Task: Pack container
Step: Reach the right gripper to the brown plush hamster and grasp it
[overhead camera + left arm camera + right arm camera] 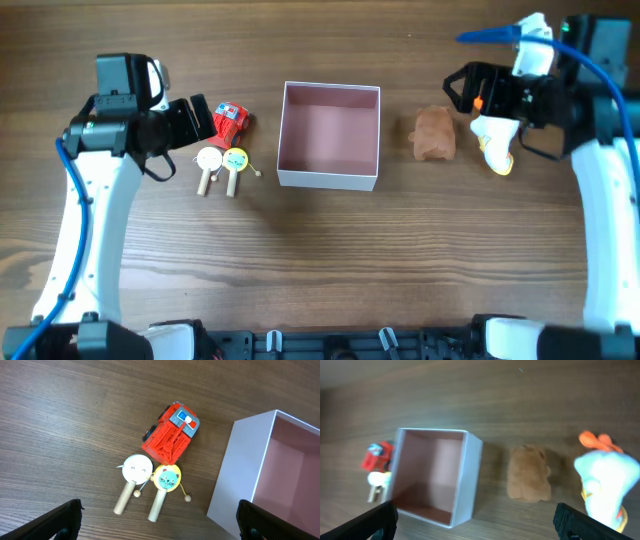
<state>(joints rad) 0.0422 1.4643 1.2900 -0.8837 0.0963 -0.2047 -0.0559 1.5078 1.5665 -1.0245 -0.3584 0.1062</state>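
Pink-lined container (pixel 327 180) mid-table, left gripper (pixel 199 121) spread wide beside red fire truck (pixel 229 120) and two rattle drums (pixel 222 162), right gripper (pixel 456 91) also agape, near a brown plush (pixel 434 134) — perhaps a bear.

One container (pixel 328 181), two drum rattles (pixel 235 158), one truck (pixel 229 120), one plush (pixel 434 134), one duck (pixel 495 142)

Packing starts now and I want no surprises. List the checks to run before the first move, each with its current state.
1. Container open-topped and empty: ok.
2. Left pincer open, holding nothing: ok.
3. Right pincer open, holding nothing: ok.
4. Red toy truck clear of the two drum toys for a clean grasp: not ok, they are crowded together.
5. Brown plush apart from the white duck toy: ok.
6. All toys fit inside together: cannot tell.
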